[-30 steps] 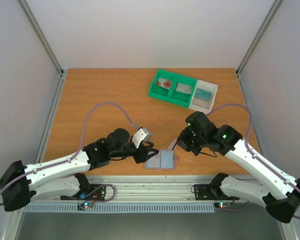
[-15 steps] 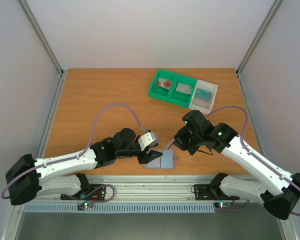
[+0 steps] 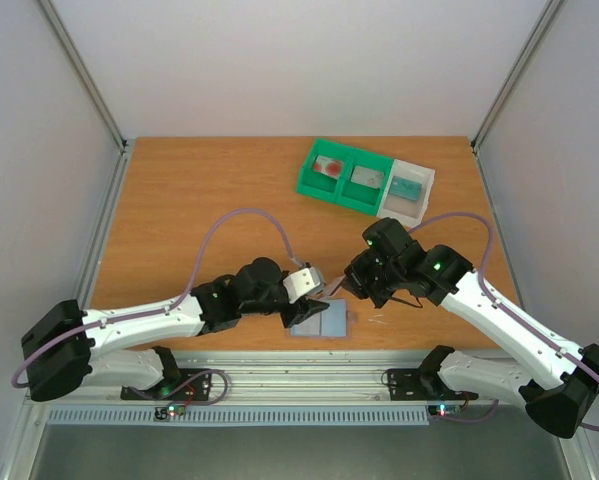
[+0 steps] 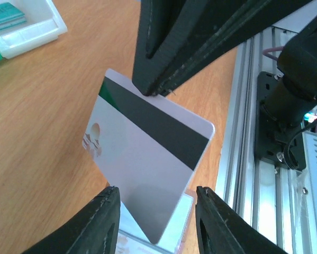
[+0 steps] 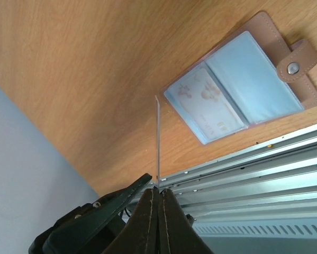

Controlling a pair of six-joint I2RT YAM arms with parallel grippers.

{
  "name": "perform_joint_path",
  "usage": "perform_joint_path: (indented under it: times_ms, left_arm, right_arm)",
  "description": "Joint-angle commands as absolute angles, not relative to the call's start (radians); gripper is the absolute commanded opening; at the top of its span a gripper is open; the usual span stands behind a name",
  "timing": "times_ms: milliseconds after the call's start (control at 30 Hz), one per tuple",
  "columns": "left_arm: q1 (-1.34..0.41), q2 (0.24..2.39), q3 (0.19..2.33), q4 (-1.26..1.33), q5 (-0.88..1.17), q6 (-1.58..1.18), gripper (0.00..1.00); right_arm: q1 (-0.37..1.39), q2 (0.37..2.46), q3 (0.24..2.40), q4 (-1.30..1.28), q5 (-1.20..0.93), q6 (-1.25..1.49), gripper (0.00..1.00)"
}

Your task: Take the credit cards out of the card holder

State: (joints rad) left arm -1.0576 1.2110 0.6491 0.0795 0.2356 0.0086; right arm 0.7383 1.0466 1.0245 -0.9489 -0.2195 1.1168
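Observation:
The card holder (image 3: pixel 320 322) lies open at the table's near edge, blue-grey with a brown snap flap; it also shows in the right wrist view (image 5: pixel 253 79). A pale credit card (image 5: pixel 207 107) sits in one of its panels. My right gripper (image 3: pixel 340 289) is shut on a greyish credit card (image 4: pixel 147 153) with a black stripe, holding it on edge (image 5: pixel 157 137) above the holder. My left gripper (image 3: pixel 316 296) is open, and the card's lower corner hangs between its fingers (image 4: pixel 108 222). A strip of the holder (image 4: pixel 184 217) shows below the card.
A green tray (image 3: pixel 314 183) with an attached white bin (image 3: pixel 424 188) stands at the back right, with cards lying in its compartments. The aluminium rail (image 3: pixel 309 372) runs along the near edge, right below the holder.
My left arm has reached right and forward, bringing its open gripper up to the card in my right gripper. The right gripper has shifted slightly left with the card.

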Motion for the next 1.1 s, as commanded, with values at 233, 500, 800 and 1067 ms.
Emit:
perform_joint_path:
  times_ms: [233,500,800,1067]
  left_arm:
    - [-1.072,1.169,0.652,0.175,0.162,0.071,0.01]
    - [-1.067,1.157,0.672,0.088,0.173,-0.022,0.01]
    - [-0.919,1.200,0.733,-0.015,0.408,-0.283,0.00]
    - [-0.804,1.196,0.729,0.124,0.617,-0.539,0.00]
  right_arm:
    - [0.733,1.009,0.983,-0.853,-0.236,1.082,0.01]
    - [0.733,0.858,0.944,-0.842,-0.071,0.833,0.09]
    - [0.733,0.626,0.832,-0.743,-0.098,0.547,0.48]
    - [0.734,0.500,0.720,-0.664,-0.131,0.514,0.51]
